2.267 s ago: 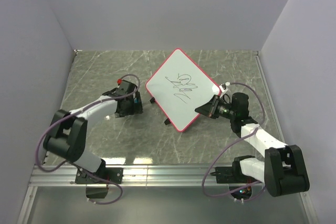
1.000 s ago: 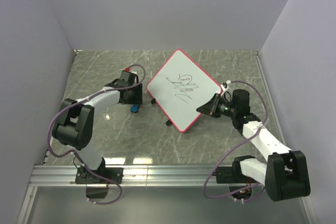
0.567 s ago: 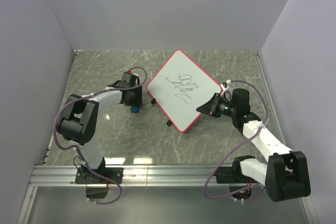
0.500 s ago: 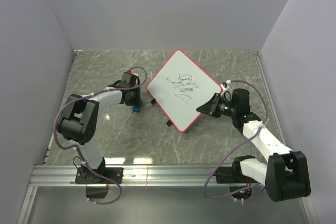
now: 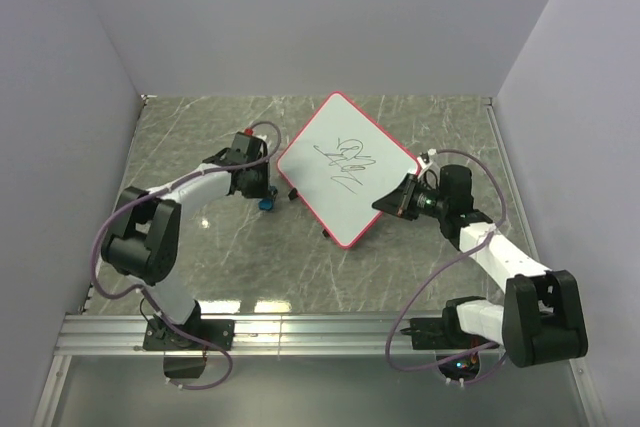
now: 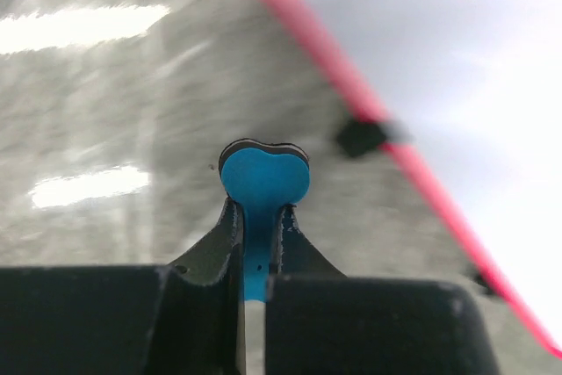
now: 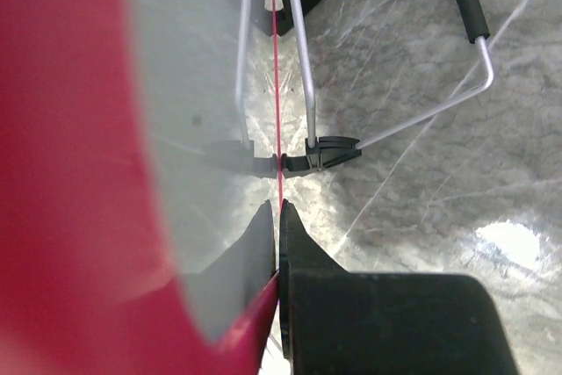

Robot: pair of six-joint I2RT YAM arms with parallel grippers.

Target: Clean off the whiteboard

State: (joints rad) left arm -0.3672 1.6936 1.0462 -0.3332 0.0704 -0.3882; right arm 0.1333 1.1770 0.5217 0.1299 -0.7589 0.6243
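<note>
The left claw [image 6: 257,217] is pinched tight on the blue eraser [image 6: 263,177], whose head pokes out past the fingertips. It's down near the bench [image 5: 190,132], just beside the whiteboard [image 5: 340,205]. That board sits mid-bench, turned cornerwise, with the black scribble [image 5: 345,159] untouched on its face. The right claw [image 5: 393,204] is clamped shut on the board's right edge, bracing it. So this reads as the approach: eraser in hand, no wiping done yet. The next move likely calls for lifting the eraser over the pink frame, setting it flat on the scribble and rubbing across while the right side holds firm.
</note>
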